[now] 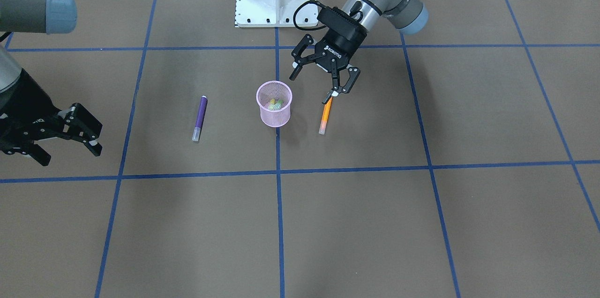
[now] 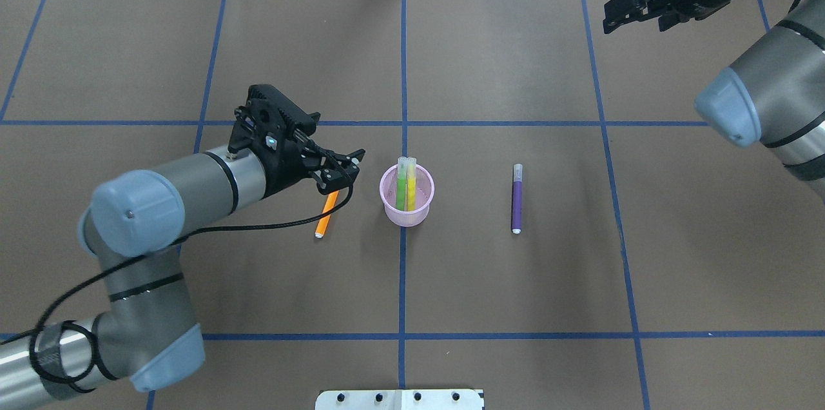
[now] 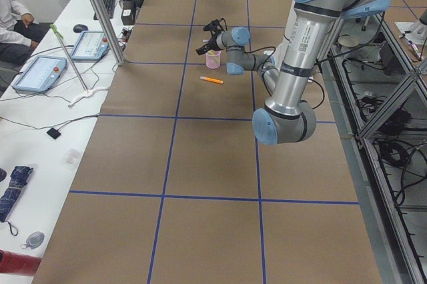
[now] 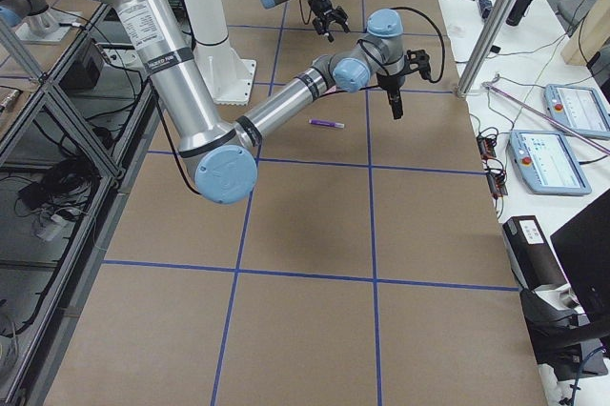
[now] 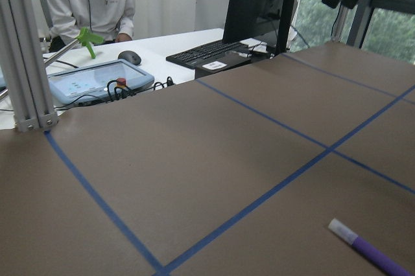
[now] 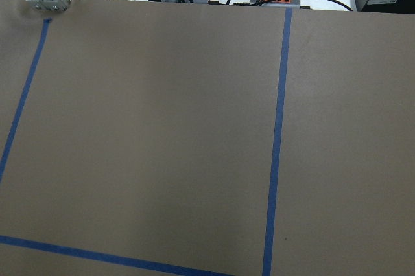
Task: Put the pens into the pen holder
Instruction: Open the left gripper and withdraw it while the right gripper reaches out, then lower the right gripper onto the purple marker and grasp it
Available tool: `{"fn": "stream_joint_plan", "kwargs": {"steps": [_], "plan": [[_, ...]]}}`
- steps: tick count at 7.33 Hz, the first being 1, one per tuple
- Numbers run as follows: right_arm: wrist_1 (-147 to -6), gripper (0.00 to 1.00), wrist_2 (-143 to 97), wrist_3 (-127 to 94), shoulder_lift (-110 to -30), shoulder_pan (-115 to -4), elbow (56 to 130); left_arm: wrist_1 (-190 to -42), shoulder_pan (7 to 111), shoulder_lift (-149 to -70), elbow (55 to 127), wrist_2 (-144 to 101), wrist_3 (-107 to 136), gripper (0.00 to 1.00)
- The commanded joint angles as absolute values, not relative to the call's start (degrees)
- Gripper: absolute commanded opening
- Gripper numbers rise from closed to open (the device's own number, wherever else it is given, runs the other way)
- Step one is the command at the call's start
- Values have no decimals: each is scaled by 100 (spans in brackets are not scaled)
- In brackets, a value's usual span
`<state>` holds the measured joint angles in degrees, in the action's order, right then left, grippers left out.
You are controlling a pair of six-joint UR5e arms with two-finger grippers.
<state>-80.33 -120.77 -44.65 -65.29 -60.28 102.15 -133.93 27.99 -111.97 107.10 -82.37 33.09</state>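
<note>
Hovering with fingers spread, the left gripper [image 1: 315,81] is over one end of the orange pen [image 1: 325,117]; right gripper [image 1: 70,155], likewise spread, well apart. Pen holder [image 1: 274,119] upright, holding green pen [image 2: 400,187] and yellow pen [image 2: 410,187]; purple pen [image 1: 200,117] lies flat nearby.

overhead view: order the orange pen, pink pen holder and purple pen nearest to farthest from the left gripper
1. orange pen, right at the left gripper, on the view's left.
2. pink pen holder, on the centre line.
3. purple pen, farthest, on the view's right.
</note>
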Motion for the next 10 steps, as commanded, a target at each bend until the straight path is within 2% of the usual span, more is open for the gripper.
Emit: {"fn": "stream_joint_plan", "kwargs": {"steps": [1,3,7,8,10], "plan": [[-8033,100,-11360,-5662,-6557,-5243,10528,-11503,3888,-11005,11477,-10089,3305,100],[-8042,99,-10516,-6606,-6600,-4425,10573,-10516,5101,-11004,11505,-11700,3244,100],[-8033,96,-9372,-7707,-6777,-3088,10407,-10450,5370,-10547,11909,-11883,3252,100],[-8033,91,-9012,-7734,-6776,-2824,10258,-10450,5370,-10547,11935,-11865,3287,100],[-8033,64,-8974,-7726,-6846,-2690,10195,-10450,5370,-10547,11944,-11848,3313,100]]}}
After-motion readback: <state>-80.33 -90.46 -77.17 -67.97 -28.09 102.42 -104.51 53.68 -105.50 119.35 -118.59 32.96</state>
